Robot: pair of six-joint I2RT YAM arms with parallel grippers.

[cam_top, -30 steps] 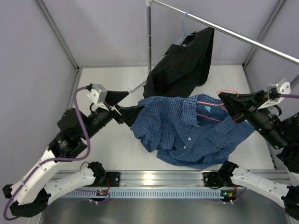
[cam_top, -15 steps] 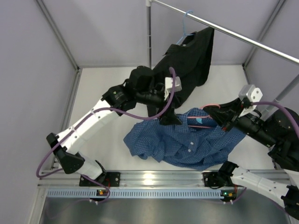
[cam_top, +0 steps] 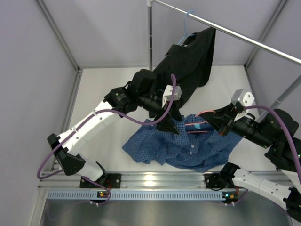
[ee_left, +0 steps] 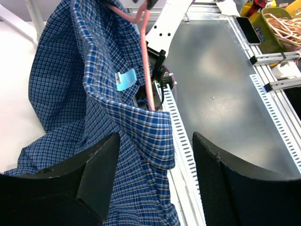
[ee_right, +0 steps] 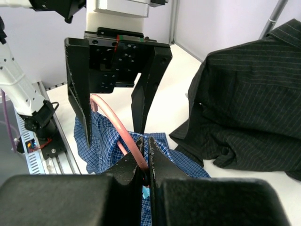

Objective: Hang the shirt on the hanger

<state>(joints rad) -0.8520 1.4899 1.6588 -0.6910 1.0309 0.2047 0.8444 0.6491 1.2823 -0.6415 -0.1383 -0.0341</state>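
Note:
The blue checked shirt hangs crumpled over the pink hanger, its lower part on the table. My right gripper is shut on the hanger's wire, pinching it between the fingertips. My left gripper is open and points nearly sideways at the collar. In the left wrist view the collar lies between my open fingers without being pinched, and the hanger runs inside the neck opening. The right wrist view shows the left gripper just behind the hanger, above the shirt.
A black long-sleeved shirt hangs on a light blue hanger from the slanted rail, right behind the left arm. A vertical pole stands at the back. An aluminium rail runs along the near edge.
My left gripper swung right to the collar. The shirt sagged and bunched lower. My right gripper moved left and down with the hanger.

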